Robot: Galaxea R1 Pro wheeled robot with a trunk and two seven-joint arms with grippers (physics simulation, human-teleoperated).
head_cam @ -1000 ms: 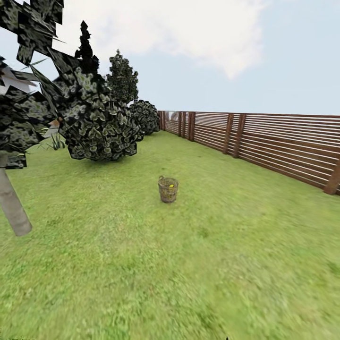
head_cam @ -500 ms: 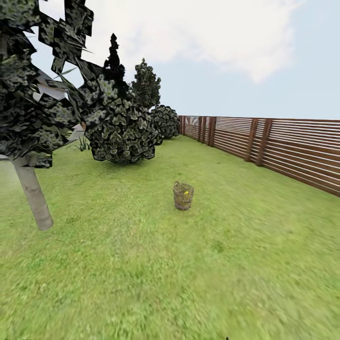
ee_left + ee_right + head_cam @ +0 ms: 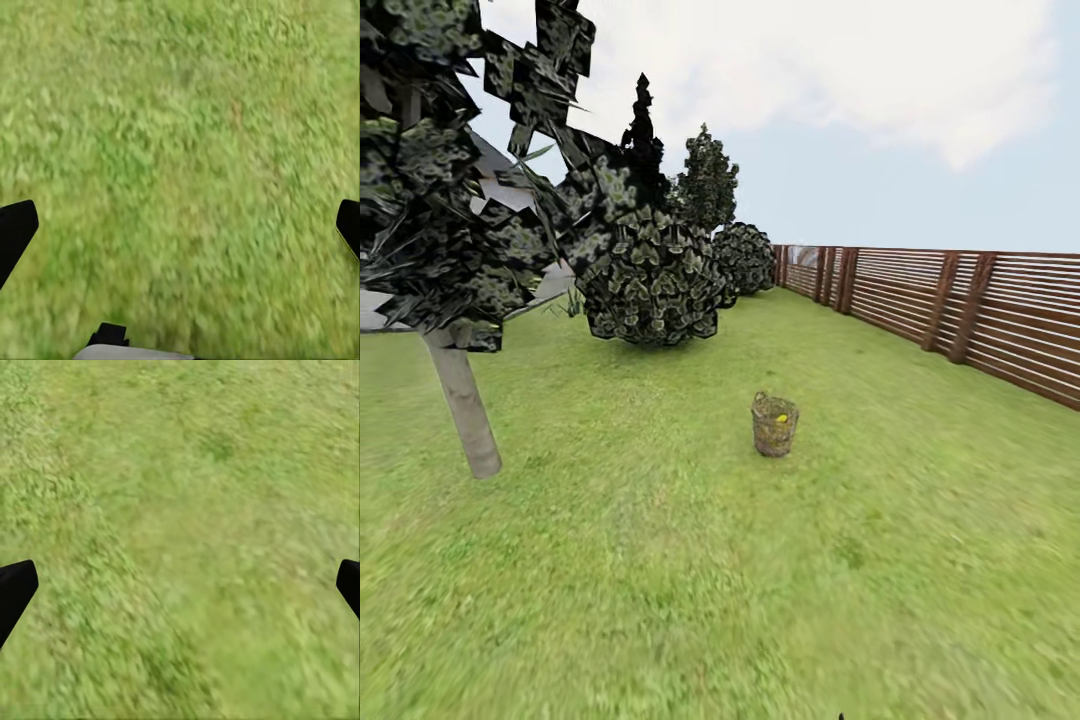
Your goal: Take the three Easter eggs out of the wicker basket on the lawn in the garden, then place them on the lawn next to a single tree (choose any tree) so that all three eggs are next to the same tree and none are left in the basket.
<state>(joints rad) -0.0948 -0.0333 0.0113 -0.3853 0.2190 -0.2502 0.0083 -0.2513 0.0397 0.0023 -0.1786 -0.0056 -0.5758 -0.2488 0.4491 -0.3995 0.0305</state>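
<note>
Left gripper (image 3: 180, 229): its two black fingertips (image 3: 15, 229) were seen spread wide apart, nothing held between them, short green grass beneath.
Right gripper (image 3: 180, 585): its black fingertips (image 3: 15, 589) were likewise found wide apart and empty above the grass.
Lawn (image 3: 660, 580): a wide stretch of patchy green grass was shown.
Basket (image 3: 774, 428): the round, open-woven brown wicker basket was seen upright on the lawn, well ahead.
Eggs (image 3: 782, 418): a speck of bright yellow was made out inside the basket; how many eggs could not be told.
Tree (image 3: 463, 408): a pale grey-brown trunk under a dark jagged crown was seen left of the basket, well apart.
Fence (image 3: 960, 310): brown slatted wood was seen at the right.
</note>
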